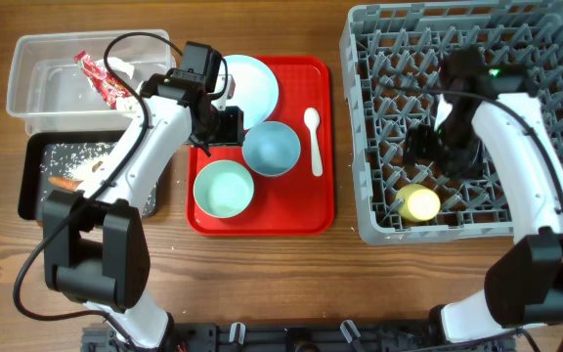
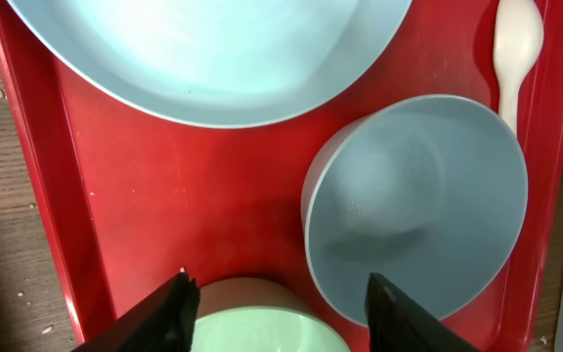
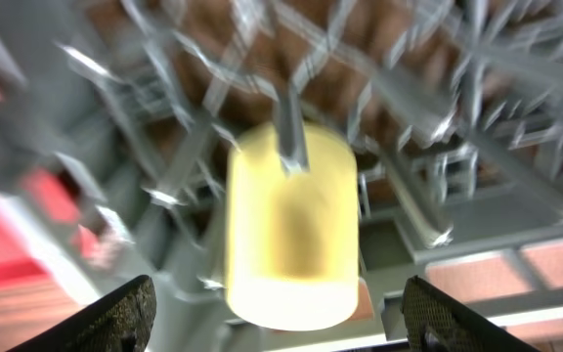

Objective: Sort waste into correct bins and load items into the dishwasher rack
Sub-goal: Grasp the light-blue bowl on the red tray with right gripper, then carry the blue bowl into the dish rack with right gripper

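On the flat red tray (image 1: 306, 210) lie a pale blue plate (image 1: 252, 86), a blue bowl (image 1: 271, 149), a mint bowl (image 1: 223, 189) and a white spoon (image 1: 313, 137). My left gripper (image 1: 213, 132) is open above the tray, its fingers (image 2: 277, 308) above and behind the mint bowl, with the blue bowl (image 2: 418, 200) to the right. My right gripper (image 1: 438, 147) is open inside the grey dishwasher rack (image 1: 379, 59), above the yellow cup (image 1: 419, 203). The cup (image 3: 291, 220) lies in the rack below the spread fingers (image 3: 277, 313). The red-and-white wrapper (image 1: 106, 80) lies in the clear tub (image 1: 27, 88).
The black tray (image 1: 35, 166) in front of the tub holds white rice grains (image 1: 81, 152) and an orange carrot-like piece (image 1: 63, 183). My left arm crosses over this tray. Bare wooden table lies in front of the trays and the rack.
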Robot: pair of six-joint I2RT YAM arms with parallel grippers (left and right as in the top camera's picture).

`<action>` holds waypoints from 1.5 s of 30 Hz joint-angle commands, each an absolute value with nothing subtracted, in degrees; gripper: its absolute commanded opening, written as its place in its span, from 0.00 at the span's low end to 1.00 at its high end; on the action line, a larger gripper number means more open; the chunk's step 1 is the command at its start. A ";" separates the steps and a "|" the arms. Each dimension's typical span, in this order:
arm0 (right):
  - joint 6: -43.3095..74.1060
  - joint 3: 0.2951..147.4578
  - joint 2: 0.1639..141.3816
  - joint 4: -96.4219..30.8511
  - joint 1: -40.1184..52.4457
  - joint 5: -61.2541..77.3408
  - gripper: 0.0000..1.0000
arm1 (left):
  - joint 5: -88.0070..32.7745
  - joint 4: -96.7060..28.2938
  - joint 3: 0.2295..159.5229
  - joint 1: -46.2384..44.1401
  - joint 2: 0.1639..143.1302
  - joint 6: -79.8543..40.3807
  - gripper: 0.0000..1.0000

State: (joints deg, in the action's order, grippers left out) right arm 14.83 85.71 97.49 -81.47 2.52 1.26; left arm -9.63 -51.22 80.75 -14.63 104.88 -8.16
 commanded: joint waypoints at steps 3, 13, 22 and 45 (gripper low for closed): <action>11.94 97.43 97.60 -77.10 6.35 12.51 0.77 | -9.78 -50.11 81.60 -14.74 103.39 -7.97 0.62; 25.34 97.03 103.24 -56.14 24.34 10.04 0.66 | -8.36 -49.91 81.60 -13.10 103.39 -14.55 0.57; 29.69 97.03 119.02 -53.63 29.82 9.89 0.57 | -8.29 -51.79 81.60 -0.51 103.39 -23.20 0.59; 29.95 97.08 125.08 -51.94 30.74 9.91 0.04 | -8.23 -51.96 81.60 0.75 103.39 -23.18 1.00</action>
State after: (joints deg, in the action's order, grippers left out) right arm 29.76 96.68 124.29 -51.77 30.30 10.48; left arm -8.58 -52.07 80.75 0.67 104.88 -23.14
